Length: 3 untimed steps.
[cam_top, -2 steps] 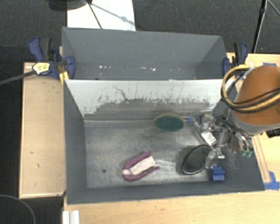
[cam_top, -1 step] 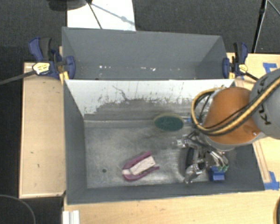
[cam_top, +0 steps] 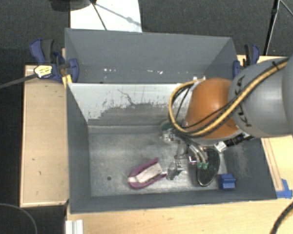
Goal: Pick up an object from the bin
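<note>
Hovering with gripper (cam_top: 175,171) low in bin (cam_top: 112,106), just at the right end of purple-and-white thing (cam_top: 144,173) lying near the front wall, probably because that narrow end is giving an easier hold. Lying just to the right: dark oval (cam_top: 208,173) and blue block (cam_top: 227,181). Clenched or released: cannot tell.

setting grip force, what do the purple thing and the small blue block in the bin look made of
Purple and white thing beside the gripper: probably plastic, smooth with a pale sheen; soft rubber is possible. Small blue block at the bin's lower right: even matte blue, squared edges; plastic, foam or painted wood, cannot tell which.
</note>
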Each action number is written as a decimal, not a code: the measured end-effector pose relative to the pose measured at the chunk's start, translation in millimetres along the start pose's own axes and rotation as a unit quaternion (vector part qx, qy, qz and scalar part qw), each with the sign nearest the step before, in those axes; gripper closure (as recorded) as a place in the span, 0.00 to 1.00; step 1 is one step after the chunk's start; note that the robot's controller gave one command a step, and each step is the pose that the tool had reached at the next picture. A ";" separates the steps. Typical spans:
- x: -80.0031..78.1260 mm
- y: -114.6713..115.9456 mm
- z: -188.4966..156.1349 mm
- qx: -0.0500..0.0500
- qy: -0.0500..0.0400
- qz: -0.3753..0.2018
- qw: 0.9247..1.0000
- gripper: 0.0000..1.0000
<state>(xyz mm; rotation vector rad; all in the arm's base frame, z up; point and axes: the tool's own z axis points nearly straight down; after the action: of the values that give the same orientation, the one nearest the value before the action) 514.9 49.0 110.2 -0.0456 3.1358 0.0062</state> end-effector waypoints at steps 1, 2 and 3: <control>19.0 74.0 38.8 0.001 0.003 0.095 0.995 0.00; 18.4 72.2 37.9 0.001 0.002 0.095 0.995 1.00; 15.5 65.6 -50.9 0.001 -0.001 0.109 0.994 1.00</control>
<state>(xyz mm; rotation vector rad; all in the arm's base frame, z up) 497.2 113.9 161.3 0.2950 3.1201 0.0039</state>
